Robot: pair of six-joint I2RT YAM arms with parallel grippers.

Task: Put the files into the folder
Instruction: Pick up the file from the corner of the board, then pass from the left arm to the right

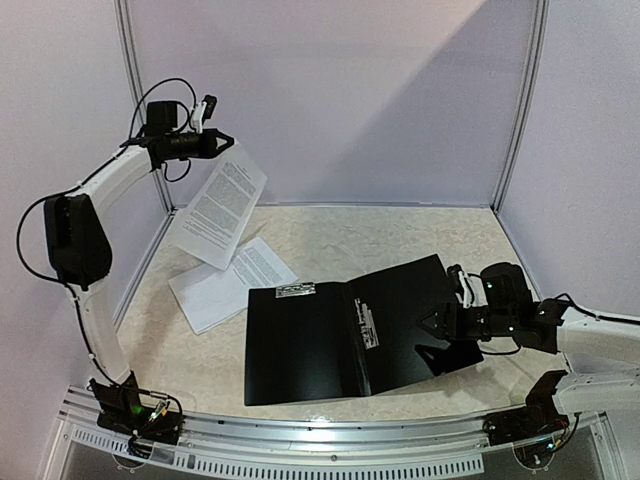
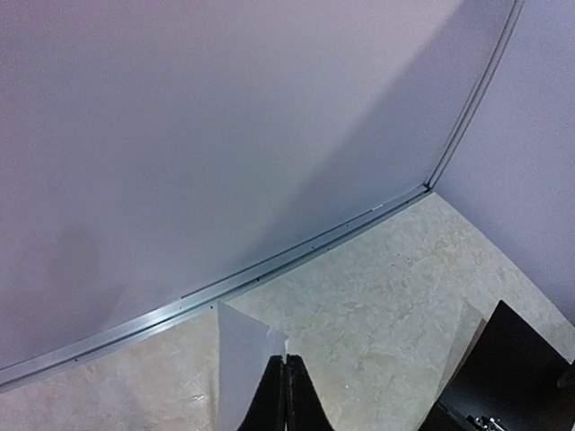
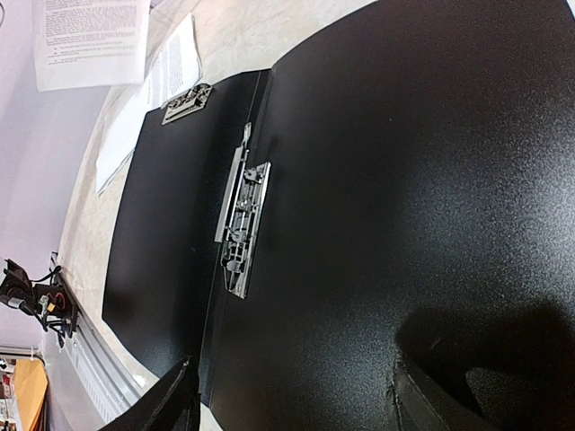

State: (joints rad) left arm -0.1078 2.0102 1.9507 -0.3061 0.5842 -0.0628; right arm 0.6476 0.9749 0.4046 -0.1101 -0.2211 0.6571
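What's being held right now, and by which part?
The left gripper pinches one file sheet by its top edge; the right gripper is open, holding nothing.

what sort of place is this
Likely a robot test cell, not an office: plain white walls on metal framing box in a marbled tabletop, left arm and right arm bolted at its edge.

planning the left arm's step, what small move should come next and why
Probably swing the left gripper rightwards and down toward the open folder. It is shut on the held sheet, which hangs high near the back-left corner, well off the folder. The right gripper is open over the folder's right cover, and a second sheet lies on the table.
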